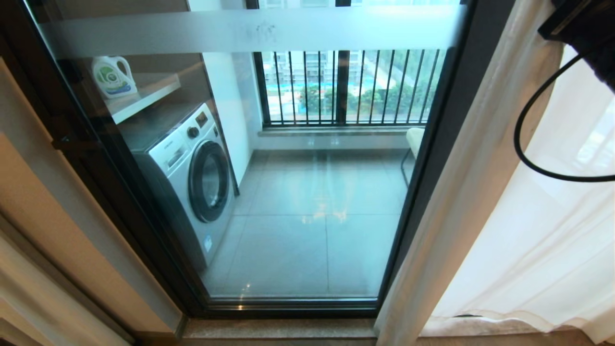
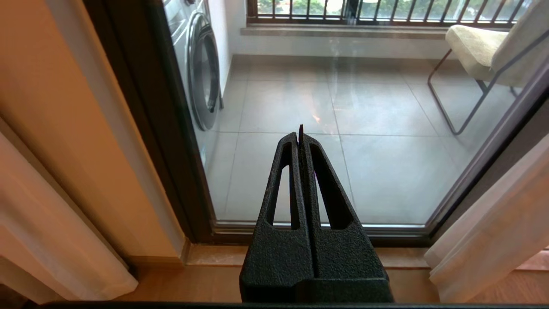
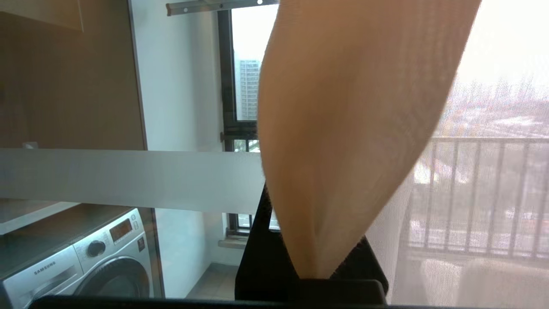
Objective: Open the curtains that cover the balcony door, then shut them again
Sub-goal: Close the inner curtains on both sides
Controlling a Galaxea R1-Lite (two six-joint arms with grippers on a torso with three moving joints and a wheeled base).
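1. Sheer white fabric, the curtains (image 1: pixel 528 230), hangs gathered at the right of the head view, so the glass of the balcony door (image 1: pixel 307 158) stands uncovered from its left frame to its right one. You can read the opening half of the task as done, or very nearly.

2. Through the bare pane you see the washing machine (image 1: pixel 192 182), the detergent bottle (image 1: pixel 113 77) on the shelf above it, the grey floor tiles and the balcony railing (image 1: pixel 350 86).

3. Your right end effector (image 3: pixel 309 262) is raised near the top right of the head view, beside the door's right frame. Its wrist view shows a fold of the sheer panel pinched between the closed fingers, the cloth fanning away from the tips. So the grip you need for the return pull is already in place.

4. Your left end effector (image 2: pixel 300 137) hangs low, pointing at the foot of the door, fingers pressed together on nothing. It looks parked and plays no part.

5. Thicker beige drapes (image 1: pixel 43 230) sit at the left edge of the head view; they are not your job.

6. What is left, as I judge it: draw the held panel leftward across the glass until the pane is covered again, then let go. Expect the light fabric to bunch or slip if you pull fast.
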